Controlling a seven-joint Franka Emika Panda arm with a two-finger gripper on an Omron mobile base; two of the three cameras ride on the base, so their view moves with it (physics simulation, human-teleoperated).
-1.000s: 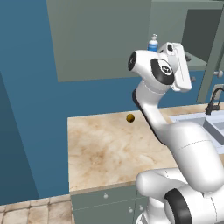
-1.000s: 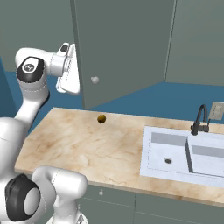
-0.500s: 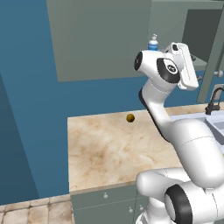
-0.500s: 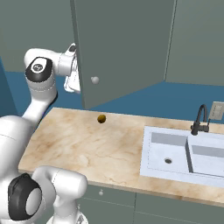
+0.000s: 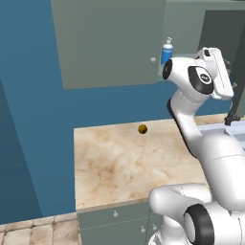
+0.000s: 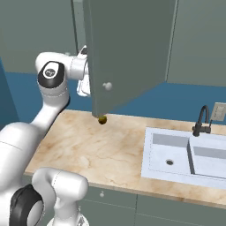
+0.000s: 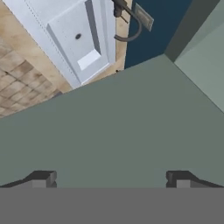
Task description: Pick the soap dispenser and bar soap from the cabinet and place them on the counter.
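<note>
A small blue soap dispenser (image 5: 166, 51) with a white pump top stands upright inside the open grey-green wall cabinet (image 5: 110, 43), just past the edge of its door, at about the height of the robot's raised wrist. The bar soap cannot be made out from where the cameras look. Neither item has reached the counter (image 5: 124, 162), so by the look of things both pick-ups are yet to come.

The gripper (image 7: 110, 178) is lifted beside the cabinet, its two dark fingertips (image 7: 42, 178) spread wide apart with nothing between them. Through the hand camera a flat grey-green panel, most likely the cabinet door (image 6: 128, 48), lies directly ahead of the tips, so the hand seems to sit behind or against the swung-out door rather than facing the shelf.

Below, the beige-and-tan marble countertop runs along a deep blue wall. A small dark-yellow ball (image 5: 142, 128) rests near its back edge. Toward the right end, a pale sink (image 6: 185, 154) is set into the top, with a dark curved faucet (image 6: 202, 119) at its rear edge. Low grey-green drawers (image 6: 145, 207) with small pale knobs sit under the front edge.
</note>
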